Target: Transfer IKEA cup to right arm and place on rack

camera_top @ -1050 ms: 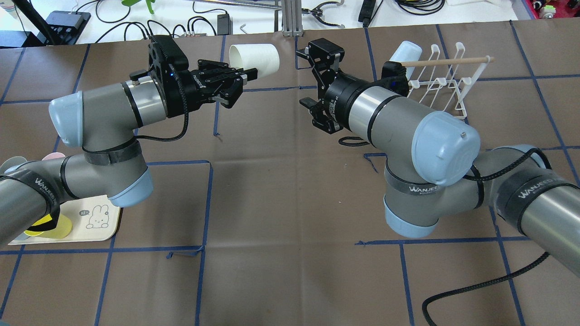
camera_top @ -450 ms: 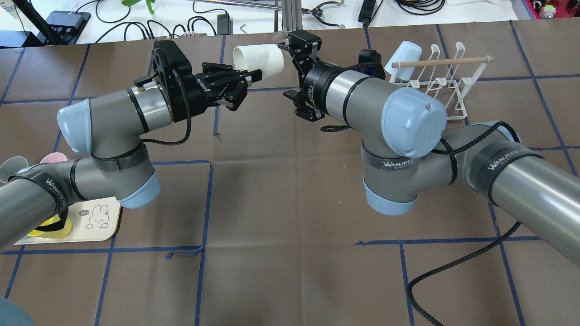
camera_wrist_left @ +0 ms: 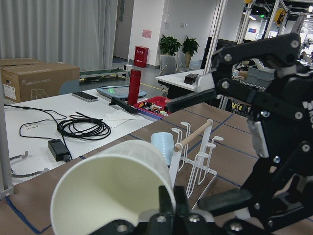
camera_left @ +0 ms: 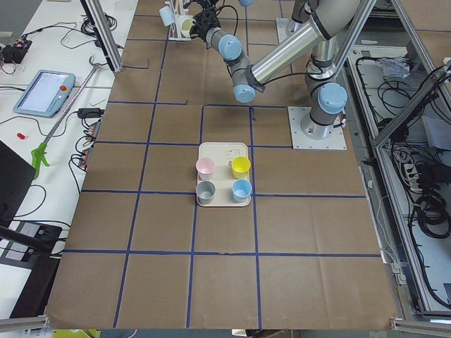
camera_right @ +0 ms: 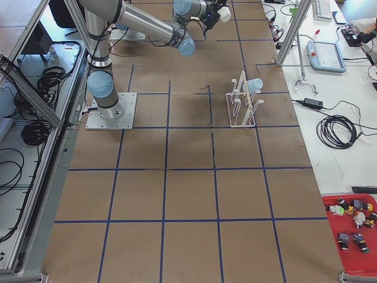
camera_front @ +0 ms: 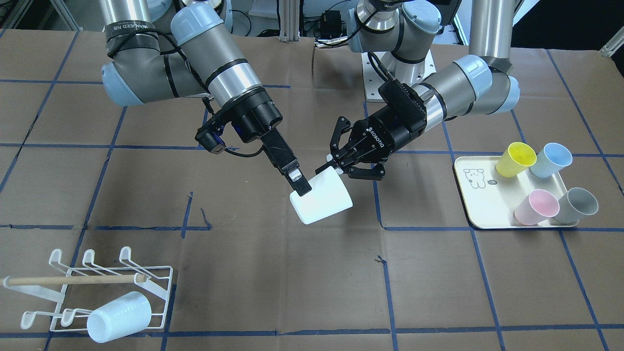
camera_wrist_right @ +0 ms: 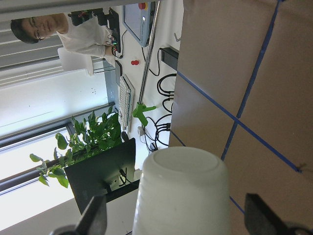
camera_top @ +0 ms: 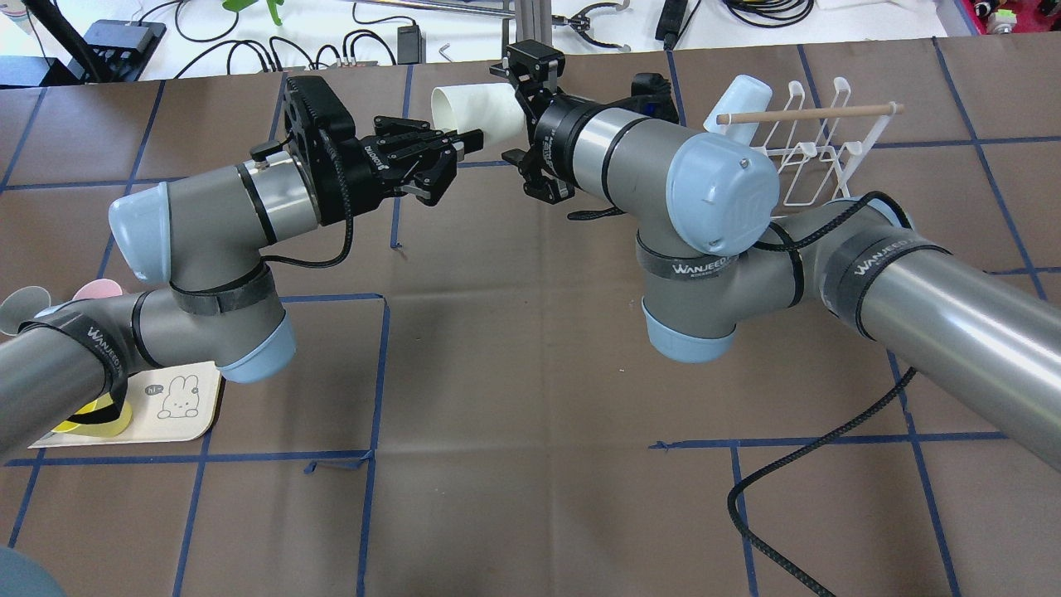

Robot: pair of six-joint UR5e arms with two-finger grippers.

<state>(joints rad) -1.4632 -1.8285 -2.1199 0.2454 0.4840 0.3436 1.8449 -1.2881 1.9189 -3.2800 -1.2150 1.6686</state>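
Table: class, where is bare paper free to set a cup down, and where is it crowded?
Free: the stretch between the white wire rack and the cream tray. Crowded: the tray itself, and around the held white plastic cup.

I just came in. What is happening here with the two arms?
It is a hand-over in mid-air. The left gripper holds the white cup by its rim above the table. The right gripper is open, its fingers on either side of the cup's base, not yet closed. The rack already carries one pale blue cup.
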